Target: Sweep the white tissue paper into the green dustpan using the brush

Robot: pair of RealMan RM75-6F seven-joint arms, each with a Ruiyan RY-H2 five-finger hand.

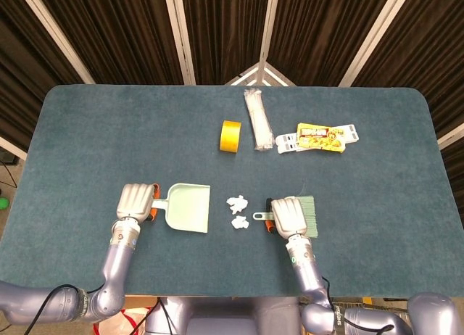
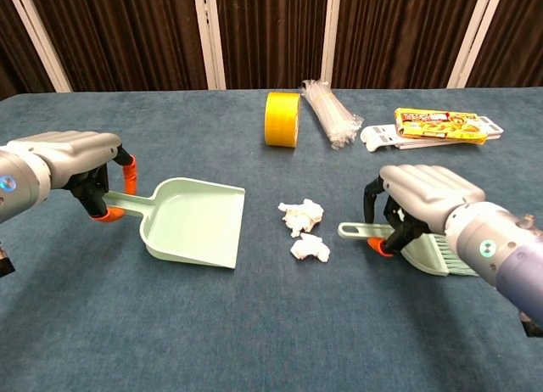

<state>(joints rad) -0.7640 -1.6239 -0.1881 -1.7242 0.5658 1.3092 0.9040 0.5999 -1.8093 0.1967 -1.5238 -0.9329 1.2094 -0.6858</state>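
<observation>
A yellow tape roll (image 2: 282,119) stood well behind while 2 tissue wads (image 2: 302,229) lay between the left hand (image 2: 75,157) gripping the dustpan (image 2: 190,223) and the right hand (image 2: 422,195) gripping the brush (image 2: 424,249).

Yellow packet (image 2: 439,118) bears red print — too small to read

A bench (image 1: 87,132) covered in dark teal felt (corners rounded) fills most of the scene. Behind its far edge hang dark brown pleated curtains (image 2: 153,36), split by pale upright strips (image 2: 206,36). Light falls evenly, without strong shadows.
</observation>
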